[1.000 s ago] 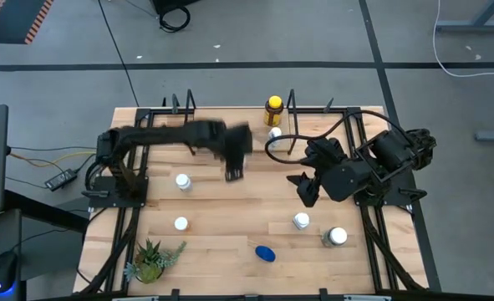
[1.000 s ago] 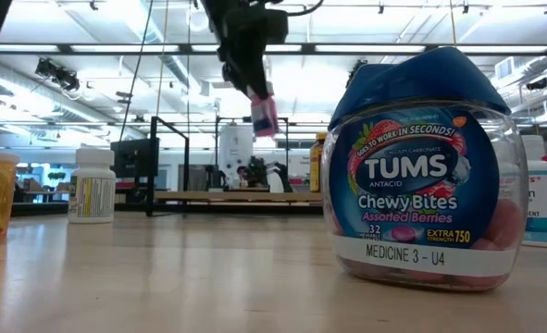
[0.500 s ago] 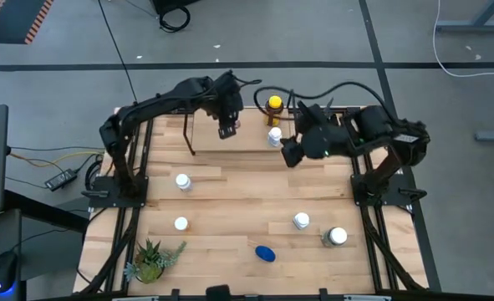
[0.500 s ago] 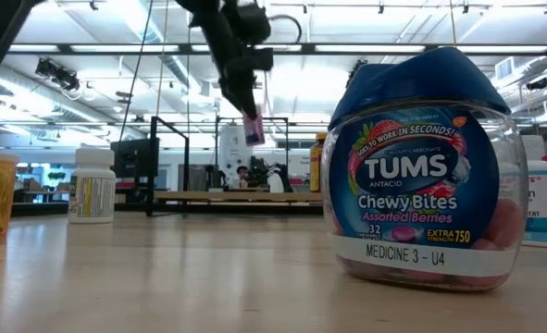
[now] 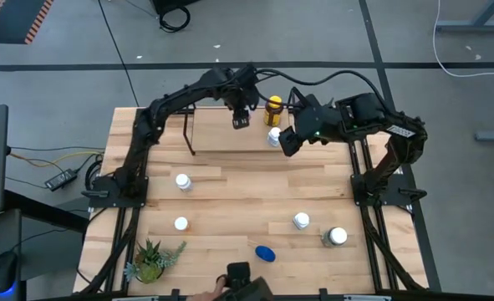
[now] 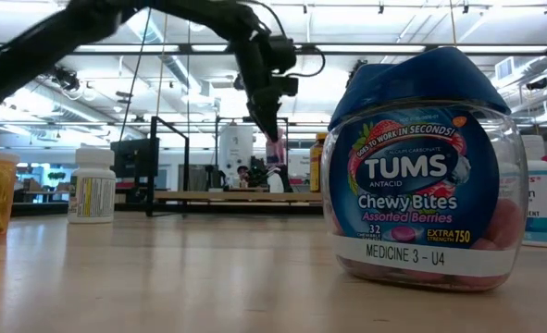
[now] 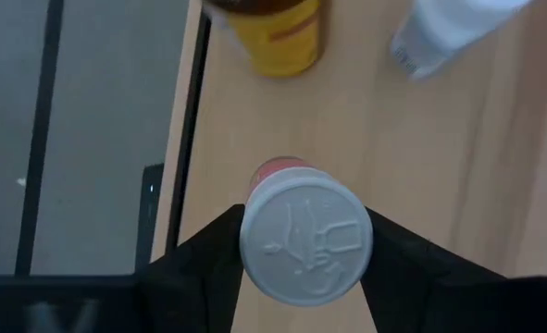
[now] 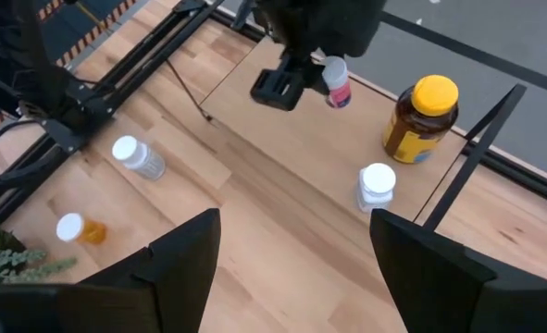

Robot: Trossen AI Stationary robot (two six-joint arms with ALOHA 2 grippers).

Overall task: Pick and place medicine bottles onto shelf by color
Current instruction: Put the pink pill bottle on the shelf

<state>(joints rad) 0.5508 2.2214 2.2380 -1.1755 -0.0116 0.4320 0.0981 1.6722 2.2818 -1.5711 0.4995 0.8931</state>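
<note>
My left gripper point(image 5: 241, 119) reaches over the shelf point(image 5: 221, 138), a low light-wood rack with black wire ends, and is shut on a small bottle with a pale cap and pink label point(image 7: 305, 242). A yellow-capped amber bottle point(image 5: 273, 104) and a white bottle point(image 5: 274, 135) stand on the shelf. My right gripper point(image 8: 296, 268) hovers open at the shelf's right end, beside the white bottle point(image 8: 377, 185). On the table are white bottles point(image 5: 182, 181) point(image 5: 301, 221) point(image 5: 336, 237), a small orange one point(image 5: 180, 223) and a blue Tums bottle point(image 6: 426, 166). My left gripper pinches the pink-labelled bottle at its cap end point(image 7: 254, 242), one finger point(image 7: 204, 268) on each side of it. The fingers come from above, pointing down. The bottle point(image 8: 337, 85) hangs below them, about upright and lifted clear over the shelf plank.
A potted green plant point(image 5: 150, 261) sits at the table's near left corner. A person's hand with a dark object point(image 5: 240, 280) shows at the near edge. Black frame rails point(image 5: 129, 209) run along both sides. Bare wood lies in the table's middle.
My left gripper has swung from over the table's middle toward the far edge and to the right, carrying the pink-labelled bottle out over the shelf near the yellow bottle. My right gripper has moved toward the far edge and left, up to the shelf's right end.
</note>
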